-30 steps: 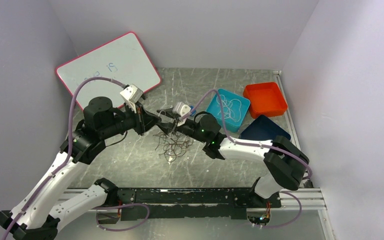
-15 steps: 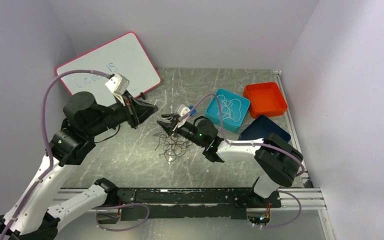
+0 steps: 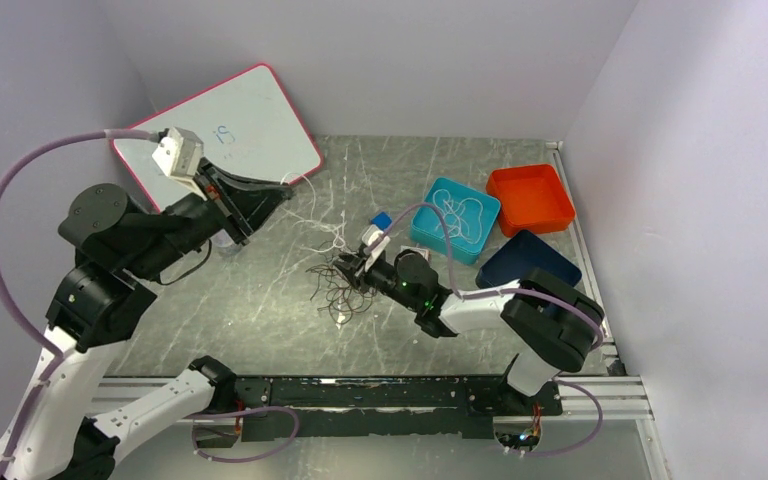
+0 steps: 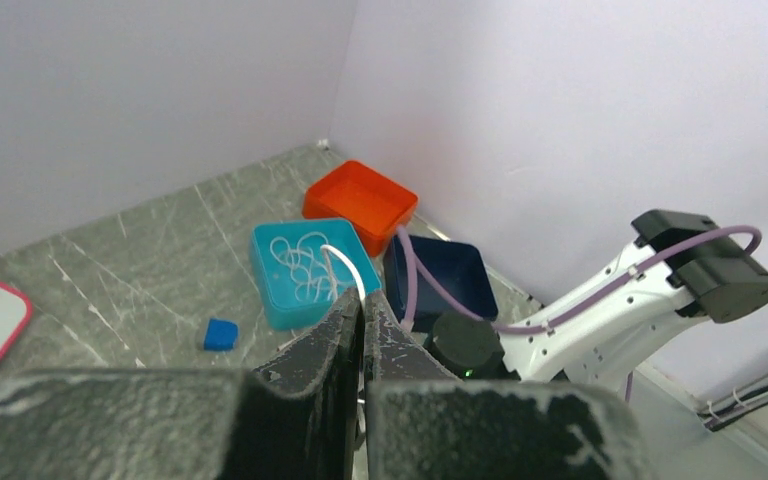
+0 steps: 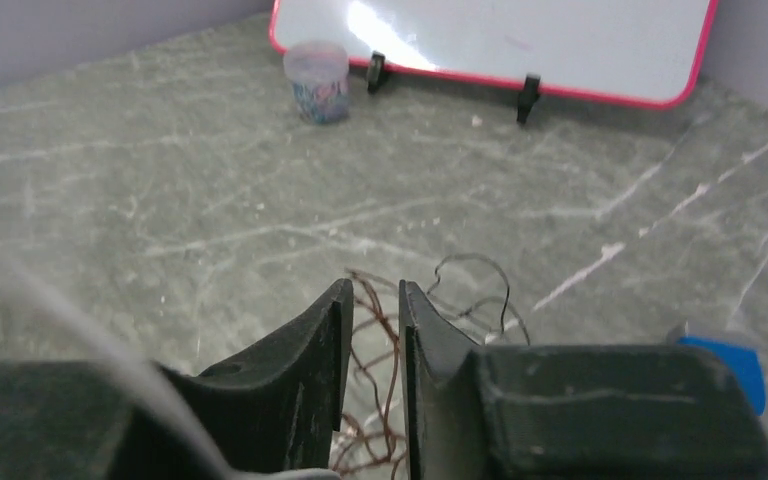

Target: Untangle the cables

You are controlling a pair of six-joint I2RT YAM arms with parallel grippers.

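Note:
A palm-sized tangle of dark brown-black cables (image 3: pixel 345 290) lies mid-table. My left gripper (image 3: pixel 282 190) is raised at the back left, shut on a white cable (image 3: pixel 332 238) that stretches from it down to the tangle. In the left wrist view the white cable (image 4: pixel 345 265) curls out of the closed jaws of that gripper (image 4: pixel 362 300). My right gripper (image 3: pixel 348 268) hovers above the tangle's far edge. In the right wrist view that gripper (image 5: pixel 372 300) has its jaws almost together, with brown cable strands (image 5: pixel 388 380) between them.
A whiteboard (image 3: pixel 220 130) leans at the back left, with a small cup (image 5: pixel 317 80) in front of it. A teal tray (image 3: pixel 422 212) holding white cables, an orange tray (image 3: pixel 530 200) and a dark blue tray (image 3: pixel 525 260) stand at the right. A small blue block (image 3: pixel 381 219) lies near the teal tray.
My left arm has lifted and swung back to the left, drawing the white cable out of the tangle. My right gripper has come down toward the dark tangle and its jaws have narrowed.

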